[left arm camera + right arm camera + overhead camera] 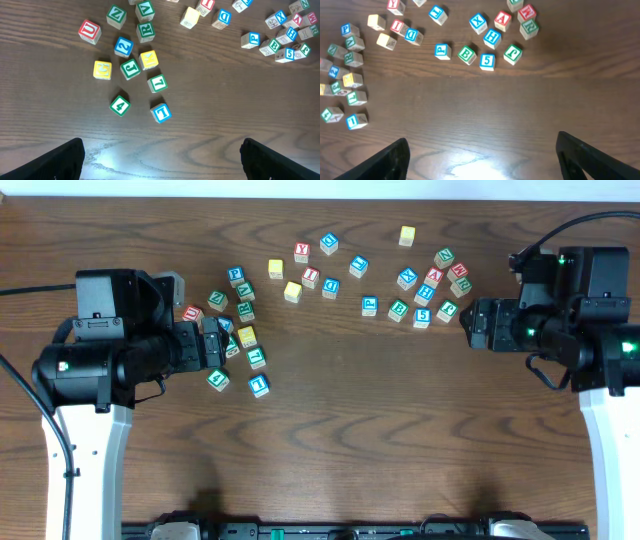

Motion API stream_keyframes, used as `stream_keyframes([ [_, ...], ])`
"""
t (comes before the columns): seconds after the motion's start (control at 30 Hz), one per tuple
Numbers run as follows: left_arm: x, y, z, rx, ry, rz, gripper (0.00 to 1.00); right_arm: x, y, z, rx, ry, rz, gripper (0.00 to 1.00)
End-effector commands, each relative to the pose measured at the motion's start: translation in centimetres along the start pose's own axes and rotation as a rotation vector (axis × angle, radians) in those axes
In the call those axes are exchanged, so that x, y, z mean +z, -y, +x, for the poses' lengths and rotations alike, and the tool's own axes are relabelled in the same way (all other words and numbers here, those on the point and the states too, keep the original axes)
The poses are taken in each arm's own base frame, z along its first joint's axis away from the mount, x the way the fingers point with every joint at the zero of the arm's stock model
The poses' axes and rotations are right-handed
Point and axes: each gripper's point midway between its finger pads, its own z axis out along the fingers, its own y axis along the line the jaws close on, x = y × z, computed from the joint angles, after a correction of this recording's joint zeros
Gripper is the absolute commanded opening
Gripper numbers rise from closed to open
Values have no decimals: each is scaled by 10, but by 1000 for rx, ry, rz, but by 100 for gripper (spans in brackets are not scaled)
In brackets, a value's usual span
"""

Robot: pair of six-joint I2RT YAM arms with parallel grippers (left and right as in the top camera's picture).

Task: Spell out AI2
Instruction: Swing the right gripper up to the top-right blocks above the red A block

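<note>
Left pincer (162, 167) wide open, empty | right pincer (485, 167) wide open, empty | arms (110, 365) reach inward, seemingly hovering over table (340, 430)

- The dark wood-grain table (340, 450) carries scattered letter and number blocks, each resting directly on the wood.
- Just ahead of the left gripper (220, 345) lies a cluster: blue 2 block (123, 46), green 4 block (120, 105), red U block (89, 31).
- Just ahead of the right gripper (468, 322) lies a second cluster: red A block (502, 19), blue X block (478, 22), blue 5 block (487, 61).
- Between the grippers, further out, lies the red I block (310, 277).
- Bare wood lies directly beneath both grippers.
</note>
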Motion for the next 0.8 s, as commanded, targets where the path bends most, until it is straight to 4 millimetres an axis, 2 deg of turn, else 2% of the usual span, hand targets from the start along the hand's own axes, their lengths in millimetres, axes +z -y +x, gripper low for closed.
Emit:
stream_keyframes([
  [0.0,-5,4,-4,-4,14,14,97,15,4,-3,88,-43,12,84],
  [0.17,-5,4,-3,-4,13,14,98,50,5,-11,66,-128,81,82],
  [0.4,-5,4,-4,-4,15,14,98,98,8,-34,36,-229,162,80],
  [0.77,-5,4,-4,-4,14,14,98,127,-4,-71,-39,-246,181,81],
])
